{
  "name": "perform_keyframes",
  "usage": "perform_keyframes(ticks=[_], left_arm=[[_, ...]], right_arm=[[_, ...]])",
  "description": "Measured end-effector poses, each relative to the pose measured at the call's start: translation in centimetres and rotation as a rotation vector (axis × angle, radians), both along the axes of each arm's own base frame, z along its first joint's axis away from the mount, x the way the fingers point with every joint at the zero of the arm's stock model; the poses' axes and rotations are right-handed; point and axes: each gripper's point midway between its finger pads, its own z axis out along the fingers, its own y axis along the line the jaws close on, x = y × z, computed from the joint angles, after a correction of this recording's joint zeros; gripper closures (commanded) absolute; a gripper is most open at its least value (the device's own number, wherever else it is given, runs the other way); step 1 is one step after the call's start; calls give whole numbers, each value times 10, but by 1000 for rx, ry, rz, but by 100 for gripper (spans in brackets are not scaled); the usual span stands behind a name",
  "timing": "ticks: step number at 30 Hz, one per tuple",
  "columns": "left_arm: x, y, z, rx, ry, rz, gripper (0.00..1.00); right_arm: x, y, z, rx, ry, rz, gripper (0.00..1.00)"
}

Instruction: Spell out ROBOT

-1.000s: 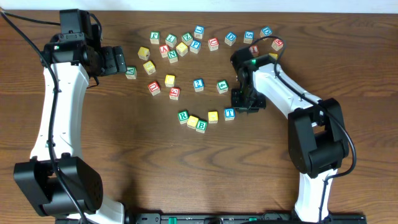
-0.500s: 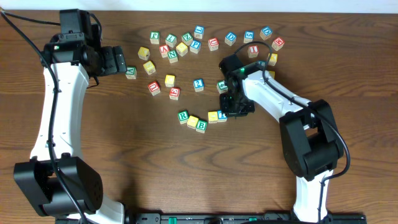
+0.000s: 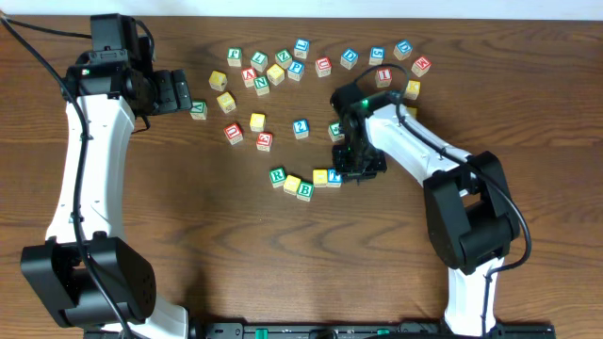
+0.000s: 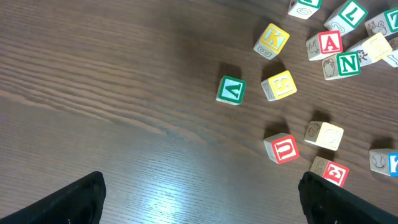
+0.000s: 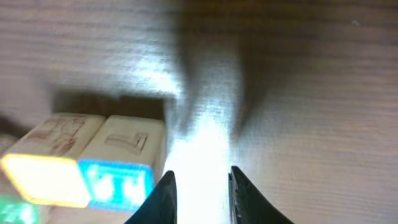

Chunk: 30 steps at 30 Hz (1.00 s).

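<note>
Right gripper (image 5: 199, 196) sits low over the table (image 3: 188, 245), centre-right of the overhead frame. Its fingers (image 5: 163, 198) are nearly pressed together with a thin strip of bare wood between them, pinching nothing.

The T cube (image 5: 117, 185) lies immediately to the left of that gripper in both the overhead and the wrist view. It is just beside the left-hand finger; whether they touch cannot be told. On its far side the T cube touches the second yellow cube (image 5: 42, 179).

Overhead, the line reads left to right: R cube (image 3: 277, 175), first yellow cube (image 3: 292, 184), B cube (image 3: 305, 190), second yellow cube, then T. Its long axis runs left-right across mid-frame but sags at B, so it is not a straight line. Letters on the yellow faces are too small to read.

Left gripper (image 4: 202, 200) is spread wide and empty, in the upper left of the overhead frame, well apart from the row and nearer the spare letter cubes (image 3: 301, 127).

Judgement: all five cubes seem placed and only tidying is left. Any nudge on T would go leftward along the row axis, and the right arm is clearly the nearer one. A hard push risks shoving the yellow neighbour into B.
</note>
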Motion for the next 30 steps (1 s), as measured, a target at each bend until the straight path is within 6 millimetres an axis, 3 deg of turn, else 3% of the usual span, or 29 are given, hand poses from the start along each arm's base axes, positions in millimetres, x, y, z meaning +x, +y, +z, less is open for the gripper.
perform_keyframes(ticks=[4,9,14,20,30], left_arm=[[0,0,0,0,-1,0,2],[0,0,0,0,0,0,2],[0,0,0,0,0,0,2],[0,0,0,0,0,0,3],[0,0,0,0,0,0,2]], right_arm=[[7,11,24,14,-27,24,77],[2,33,37,40,-51,77,77],[-17,58,37,58,-39,147,77],[-34,92,38,89,-55,191,85],[-52,128,28,126,-86,174,89]])
